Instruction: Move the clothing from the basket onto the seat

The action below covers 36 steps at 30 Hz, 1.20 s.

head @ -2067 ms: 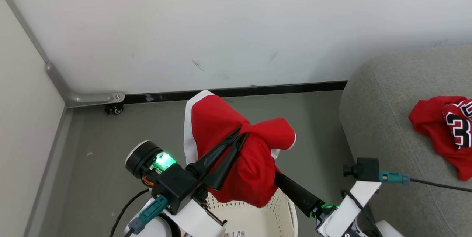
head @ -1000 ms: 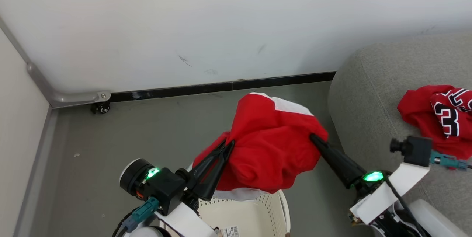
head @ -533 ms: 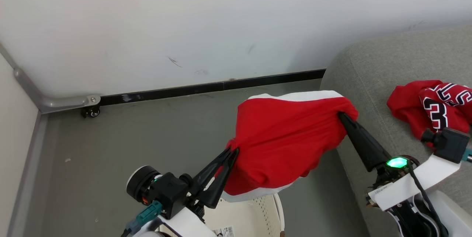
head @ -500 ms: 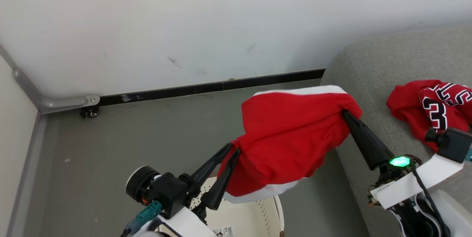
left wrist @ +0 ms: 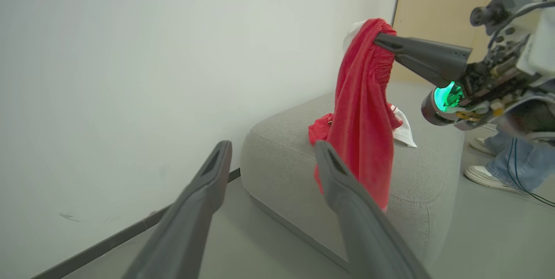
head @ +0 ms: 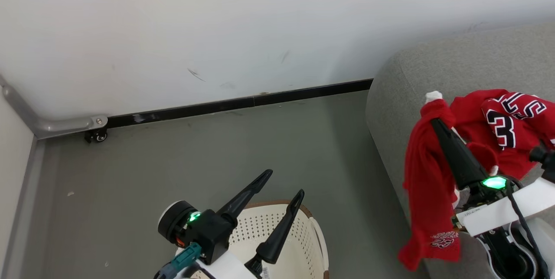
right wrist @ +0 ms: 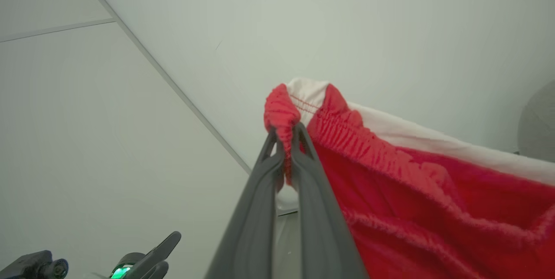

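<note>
Got clothing [head: 422, 183] pinched in right pincer [head: 433, 122], left pincer [head: 285, 181] spread over basket [head: 319, 244]; could slide off seat [head: 399, 96] edge onto floor [head: 173, 162] if dropped here.

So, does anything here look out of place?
The red garment dangles from the right fingers, hanging over the edge of the seat, not resting on it like the numbered jersey.

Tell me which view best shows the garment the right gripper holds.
Left wrist view: the red garment hangs almost full length from the right gripper. Right wrist view shows its pinched waistband; head view, a foreshortened drape.
</note>
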Available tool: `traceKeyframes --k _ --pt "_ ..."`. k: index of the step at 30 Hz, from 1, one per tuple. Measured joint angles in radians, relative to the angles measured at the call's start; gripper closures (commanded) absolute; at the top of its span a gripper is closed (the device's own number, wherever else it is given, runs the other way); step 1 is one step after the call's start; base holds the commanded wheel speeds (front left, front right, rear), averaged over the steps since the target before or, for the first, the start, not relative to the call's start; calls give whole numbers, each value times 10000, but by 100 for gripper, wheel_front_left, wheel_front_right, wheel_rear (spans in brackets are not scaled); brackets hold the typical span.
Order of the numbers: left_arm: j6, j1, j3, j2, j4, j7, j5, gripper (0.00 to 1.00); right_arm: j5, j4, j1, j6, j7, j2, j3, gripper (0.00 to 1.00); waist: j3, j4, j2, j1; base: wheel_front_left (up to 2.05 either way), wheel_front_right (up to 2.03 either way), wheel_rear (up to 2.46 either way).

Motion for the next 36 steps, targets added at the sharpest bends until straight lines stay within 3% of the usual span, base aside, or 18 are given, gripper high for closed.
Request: traceKeyframes --k 36 --pt "-100 11 -1313 -360 407 -219 -523 0 0 -117 660 0 -337 -901 -855 100 -332 -1321 0 0 0 0 0"
